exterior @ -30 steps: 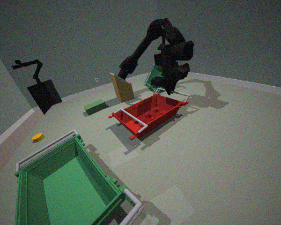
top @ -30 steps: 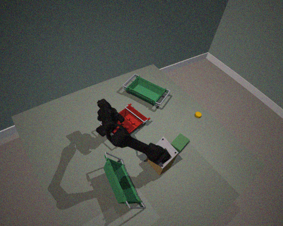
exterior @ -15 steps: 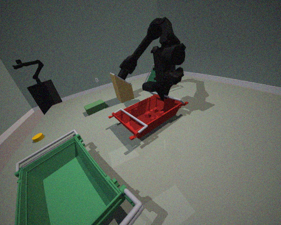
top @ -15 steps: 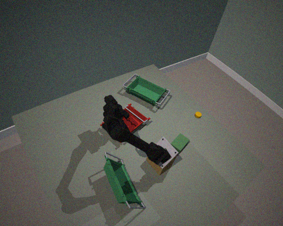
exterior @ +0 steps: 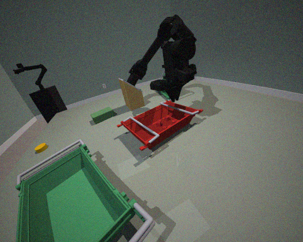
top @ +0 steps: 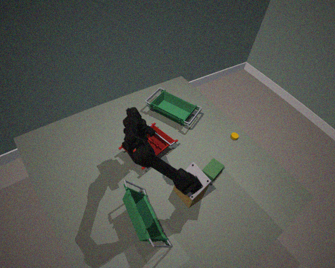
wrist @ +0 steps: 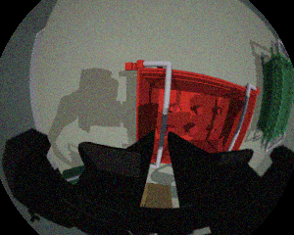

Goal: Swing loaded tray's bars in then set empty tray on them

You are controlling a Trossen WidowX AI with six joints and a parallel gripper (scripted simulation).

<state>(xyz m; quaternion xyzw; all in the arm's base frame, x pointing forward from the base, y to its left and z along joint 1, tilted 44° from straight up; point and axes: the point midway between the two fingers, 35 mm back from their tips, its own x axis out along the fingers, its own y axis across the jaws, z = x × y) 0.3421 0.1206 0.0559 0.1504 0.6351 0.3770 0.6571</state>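
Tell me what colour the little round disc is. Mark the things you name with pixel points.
Yellow-orange [top: 234, 135] [exterior: 41, 147]; it shows best in the exterior view.

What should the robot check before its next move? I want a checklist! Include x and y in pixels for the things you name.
1. Blocks [wrist: 194, 109] in the red tray [top: 164, 133] [exterior: 173, 130] [wrist: 186, 74]: ok, small ones show inside.
2. Bar nearer the level green tray [top: 180, 100] [exterior: 100, 169] [wrist: 276, 98] is in across the red tray's top: ok.
3. Other bar [exterior: 176, 108] [wrist: 167, 88] is in too: ok, it crosses over the top.
4. Both bars firmly settled: cannot tell.
5. Gripper [top: 130, 141] [exterior: 175, 98] [wrist: 161, 133] out of the way: not ok, it's over the red tray's end, holding nothing, with a narrow gap between its fingers.
6. Level green tray empty: ok.
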